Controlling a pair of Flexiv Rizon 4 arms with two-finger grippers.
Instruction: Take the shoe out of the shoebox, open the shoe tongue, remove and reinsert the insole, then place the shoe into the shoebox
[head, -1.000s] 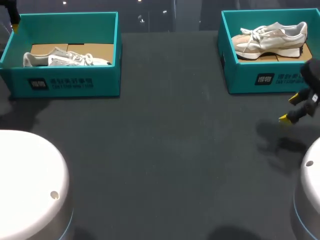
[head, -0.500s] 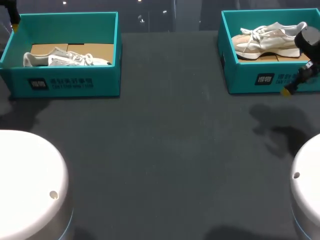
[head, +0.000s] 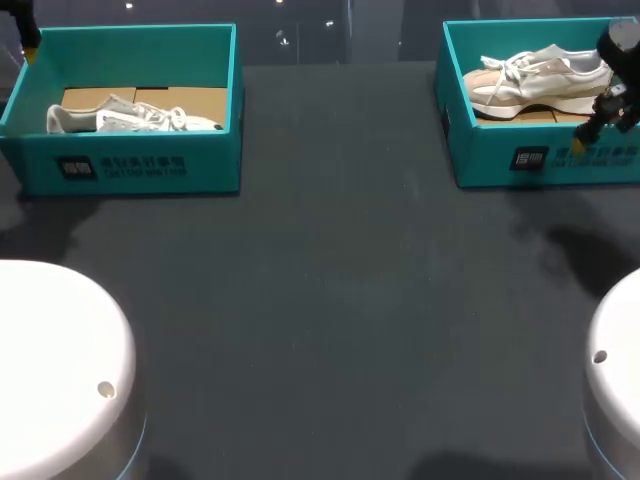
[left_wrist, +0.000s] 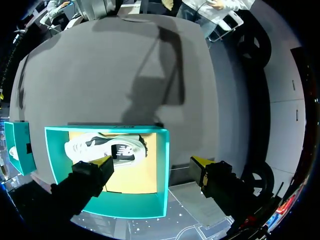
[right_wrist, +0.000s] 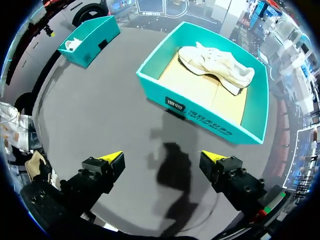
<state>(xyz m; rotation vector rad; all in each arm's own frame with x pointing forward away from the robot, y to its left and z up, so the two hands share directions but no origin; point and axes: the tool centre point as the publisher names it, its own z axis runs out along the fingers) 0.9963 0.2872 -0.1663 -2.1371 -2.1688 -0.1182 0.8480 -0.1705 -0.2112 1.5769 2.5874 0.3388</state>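
Two teal shoeboxes stand at the table's far side. The left shoebox (head: 130, 165) holds a white shoe (head: 130, 117), and the right shoebox (head: 500, 150) holds a cream shoe (head: 540, 75). My right gripper (head: 598, 120) hangs open over the right box's front right corner. In the right wrist view the right gripper (right_wrist: 163, 156) is empty, with the box (right_wrist: 200, 107) and its shoe (right_wrist: 217, 62) ahead of it. My left gripper (head: 28, 38) stays high at the left box's far left corner. It (left_wrist: 152, 162) is open above that box (left_wrist: 162, 175) and shoe (left_wrist: 105, 148).
The dark table (head: 330, 280) stretches between and in front of the boxes. White arm bases sit at the near left (head: 60, 370) and near right (head: 615, 390). The left box (right_wrist: 90, 37) also shows far off in the right wrist view.
My right gripper has risen from the table in front of the right box and moved away to its front right corner. The left arm and both shoes have not moved.
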